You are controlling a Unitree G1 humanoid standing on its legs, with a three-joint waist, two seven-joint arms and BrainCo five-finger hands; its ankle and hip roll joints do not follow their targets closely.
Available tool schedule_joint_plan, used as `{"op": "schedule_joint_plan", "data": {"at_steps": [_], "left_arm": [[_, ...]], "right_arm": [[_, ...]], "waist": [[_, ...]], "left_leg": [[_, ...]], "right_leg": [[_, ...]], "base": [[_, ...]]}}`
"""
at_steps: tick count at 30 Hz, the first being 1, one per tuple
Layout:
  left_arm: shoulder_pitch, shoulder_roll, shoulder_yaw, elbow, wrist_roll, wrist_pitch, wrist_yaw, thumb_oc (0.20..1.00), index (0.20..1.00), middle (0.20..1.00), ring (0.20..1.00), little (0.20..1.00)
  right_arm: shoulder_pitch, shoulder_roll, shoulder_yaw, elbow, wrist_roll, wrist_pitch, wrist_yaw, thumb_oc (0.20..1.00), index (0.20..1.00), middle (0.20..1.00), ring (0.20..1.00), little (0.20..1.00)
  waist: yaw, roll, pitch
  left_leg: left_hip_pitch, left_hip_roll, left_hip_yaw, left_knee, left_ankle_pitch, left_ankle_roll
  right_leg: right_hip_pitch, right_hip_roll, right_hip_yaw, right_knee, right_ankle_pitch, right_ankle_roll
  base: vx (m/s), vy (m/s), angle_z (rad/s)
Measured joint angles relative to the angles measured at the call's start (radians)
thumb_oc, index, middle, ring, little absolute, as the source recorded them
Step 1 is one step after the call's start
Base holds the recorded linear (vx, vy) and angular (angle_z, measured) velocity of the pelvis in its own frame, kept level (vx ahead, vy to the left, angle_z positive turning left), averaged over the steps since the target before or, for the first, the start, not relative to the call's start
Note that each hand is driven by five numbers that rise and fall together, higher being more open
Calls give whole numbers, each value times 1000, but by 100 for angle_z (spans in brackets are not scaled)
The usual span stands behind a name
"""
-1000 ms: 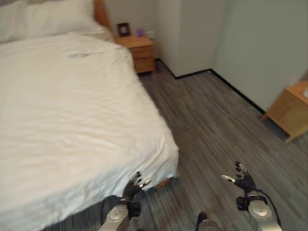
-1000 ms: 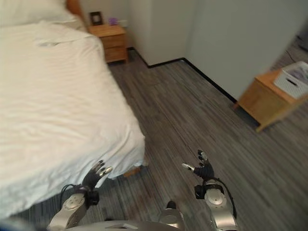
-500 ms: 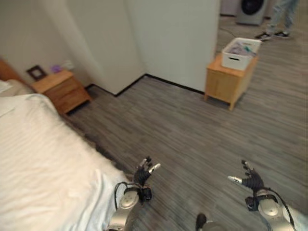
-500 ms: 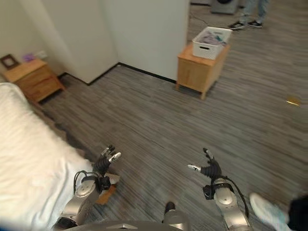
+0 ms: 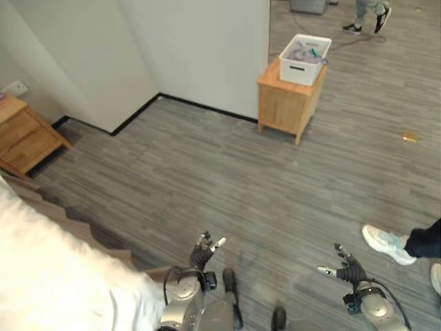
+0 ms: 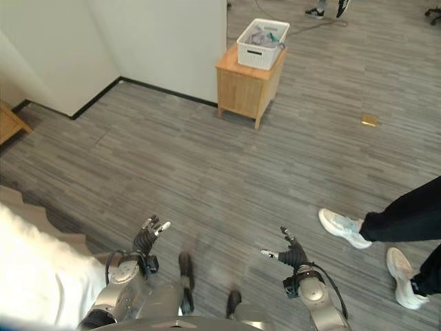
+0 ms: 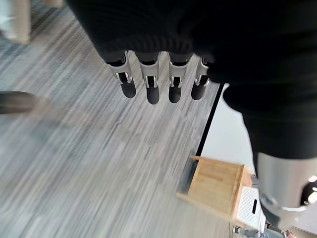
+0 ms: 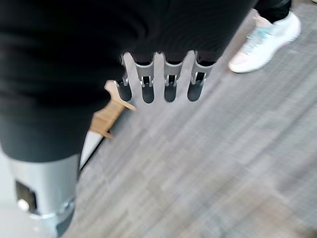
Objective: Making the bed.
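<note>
A: Starting nearest the robot, what do the two hands show?

B: The left hand (image 5: 202,254) hangs over the grey plank floor (image 5: 227,179), fingers (image 7: 150,84) straight and spread, holding nothing. The right hand (image 5: 348,269) is likewise wide, its fingers (image 8: 168,82) extended in a row above bare floor, thumb out to the side, nothing in its grasp.

A: And the bed?

B: The white bedding (image 5: 55,283) fills the near left corner of the scene. Its edge lies just beside the left arm, apart from the left hand. Neither hand touches it.

A: What stands to the right?

B: A person's legs in dark trousers, with pale sneakers (image 6: 344,227) on the floor, near the right hand but not touching it.

A: Farther out?

B: A low wooden cabinet (image 5: 288,103) stands against the corner of the white wall (image 5: 200,48). On its top sits a white slotted basket (image 5: 304,49) with cloth-like contents that cannot be made out. A small tan scrap (image 6: 369,120) lies on the floor to the right of the cabinet, well apart from it. At the far left edge, part of a wooden nightstand (image 5: 24,134) shows beside the wall.

A: And farthest?

B: A second person's feet in dark shoes (image 5: 365,19), at the far edge of the floor beyond the basket.
</note>
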Motion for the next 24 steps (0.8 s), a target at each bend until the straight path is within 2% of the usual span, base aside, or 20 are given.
{"op": "schedule_joint_plan", "data": {"at_steps": [1, 2, 3, 4, 6, 7, 8, 9, 10, 13, 14, 15, 16, 17, 18, 19, 20, 21, 22, 24], "left_arm": [[-2, 2, 1, -13, 0, 1, 2, 1000, 1000, 1000, 1000, 1000], [-2, 13, 3, -21, 0, 1, 5, 1000, 1000, 1000, 1000, 1000], [-1, 21, 3, -30, 0, 1, 7, 1000, 1000, 1000, 1000, 1000], [-1, 35, -1, -51, 0, 0, 8, 1000, 1000, 1000, 1000, 1000], [-15, 40, -3, -60, 0, 0, 8, 1000, 1000, 1000, 1000, 1000], [-31, 49, -16, -75, 1, 0, 14, 1000, 1000, 1000, 1000, 1000], [-48, 57, -21, -75, 1, 1, 22, 1000, 1000, 1000, 1000, 1000], [-55, 60, -34, -81, 3, -1, 26, 1000, 1000, 1000, 1000, 1000], [-53, 61, -33, -82, 3, 0, 33, 1000, 1000, 1000, 1000, 1000], [-53, 60, -24, -85, 3, 0, 42, 1000, 1000, 1000, 1000, 1000], [-50, 52, -15, -88, 3, 0, 43, 1000, 1000, 1000, 1000, 1000], [-47, 53, 7, -93, 2, 0, 46, 1000, 1000, 1000, 1000, 1000], [-44, 60, 22, -96, 2, -1, 48, 1000, 1000, 1000, 1000, 1000], [-42, 62, 32, -97, 2, -1, 49, 1000, 1000, 1000, 1000, 1000], [-39, 72, 34, -106, 2, -1, 49, 1000, 1000, 1000, 1000, 1000], [-43, 18, 32, -132, 0, -2, 49, 1000, 1000, 1000, 1000, 1000], [-40, 19, 6, -159, 0, -10, 49, 1000, 1000, 1000, 1000, 1000], [-3, 32, 2, -196, 0, -9, 49, 1000, 1000, 1000, 1000, 1000], [12, 44, -2, -202, -1, -8, 51, 1000, 1000, 1000, 1000, 1000], [47, 60, 27, -204, -1, -8, 44, 1000, 1000, 1000, 1000, 1000]], "right_arm": [[1, 4, -1, -2, -4, 1, 0, 1000, 1000, 1000, 1000, 1000], [4, 28, 4, -1, -6, 5, 2, 1000, 1000, 1000, 1000, 1000], [8, 42, 6, 0, -8, 4, 2, 1000, 1000, 1000, 1000, 1000], [20, 63, 12, -4, -11, 3, 1, 1000, 1000, 1000, 1000, 1000], [20, 78, 12, -6, -14, 4, 0, 1000, 1000, 1000, 1000, 1000], [20, 85, 13, -5, -15, 7, -1, 1000, 1000, 1000, 1000, 1000], [16, 87, 12, -9, -15, 8, -3, 1000, 1000, 1000, 1000, 1000], [18, 87, 13, -12, -15, 9, -6, 1000, 1000, 1000, 1000, 1000], [8, 90, 13, -13, -15, 9, -7, 1000, 1000, 1000, 1000, 1000], [-7, 85, 13, -20, -15, 9, -12, 1000, 1000, 1000, 1000, 1000], [-19, 86, 15, -21, -14, 8, -17, 1000, 1000, 1000, 1000, 1000], [-47, 85, 24, -21, -14, 8, -20, 1000, 1000, 1000, 1000, 1000], [-78, 85, 32, -23, -14, 8, -21, 1000, 1000, 1000, 1000, 1000], [-90, 85, 32, -24, -14, 8, -25, 1000, 1000, 1000, 1000, 1000], [-93, 85, 32, -24, -14, 7, -31, 1000, 1000, 1000, 1000, 1000], [-60, 84, 14, -37, -14, 23, -58, 1000, 1000, 1000, 1000, 1000], [-55, 80, 1, -35, -15, 24, -64, 1000, 1000, 1000, 1000, 1000], [-78, 74, -1, -35, -16, 23, -68, 1000, 1000, 1000, 1000, 1000], [-89, 66, -9, -38, -17, 20, -70, 1000, 1000, 1000, 1000, 1000], [-144, 64, -18, -13, -17, 19, -70, 1000, 1000, 1000, 1000, 1000]], "waist": [[-1, 8, -5], [4, -18, -7], [3, -33, -12], [-4, -59, -34], [-3, -65, -40], [-5, -79, -40], [-13, -79, -39], [-23, -64, -32], [-23, -56, -26], [-38, -43, -18], [-44, -35, -10], [-44, -28, 2], [-34, -38, 14], [-31, -55, 18], [-30, -82, 22], [-47, -80, 33], [-56, -81, 41], [-31, -79, 54], [-36, -69, 53], [-7, -53, 57]], "left_leg": [[19, -16, 13, 2, 21, 30], [53, -50, 35, 0, -7, 70], [70, -68, 47, 0, -27, 98], [84, -95, 51, 0, -57, 121], [96, -103, 51, 6, -55, 142], [102, -118, 37, 6, -76, 158], [103, -123, 22, 7, -79, 163], [123, -122, -16, 9, -106, 186], [137, -122, -33, 7, -114, 184], [159, -118, -82, 7, -118, 181], [170, -107, -117, 7, -124, 175], [173, -89, -159, 7, -133, 163], [179, -80, -198, 7, -143, 150], [185, -83, -227, 7, -157, 139], [190, -95, -258, 1, -168, 123], [148, -65, -439, 45, -194, 102], [135, -45, -440, 65, -194, 85], [142, -31, -446, 84, -200, 75], [159, -28, -450, 78, -201, 70], [186, 4, -445, 32, -197, 67]], "right_leg": [[18, -18, 9, -9, -8, 17], [44, -58, 19, 7, -25, 51], [42, -80, 21, 48, -50, 69], [8, -108, 23, 143, -92, 102], [-74, -145, 14, 334, -135, 136], [-182, -169, 40, 555, -125, 165], [-261, -190, 43, 707, -85, 206], [-371, -211, 59, 826, -92, 204], [-408, -230, 45, 814, -97, 192], [-427, -249, 8, 584, -83, 160], [-415, -226, 1, 466, -70, 143], [-405, -174, 16, 282, -29, 122], [-392, -119, 59, 103, 50, 110], [-368, -99, 90, -4, 89, 113], [-347, -102, 119, -50, 102, 113], [-323, -30, 281, 30, 125, 159], [-291, -15, 270, 52, 131, 104], [-285, 24, 277, 129, 128, 26], [-279, 33, 257, 133, 162, 2], [-256, 40, 202, 126, 123, -32]], "base": [[325, 75, -25], [249, 92, -25], [148, 67, -22], [263, 154, -10], [140, 124, 6], [149, 61, 26], [265, -8, 57], [277, -14, 65], [229, -52, 77], [210, -80, 72], [223, -125, 83], [210, -120, 100], [263, -132, 109], [326, -195, 107], [290, -218, 225], [233, -269, 326], [160, -235, 386], [253, -311, 272], [185, -206, 176], [154, -173, 76]]}}
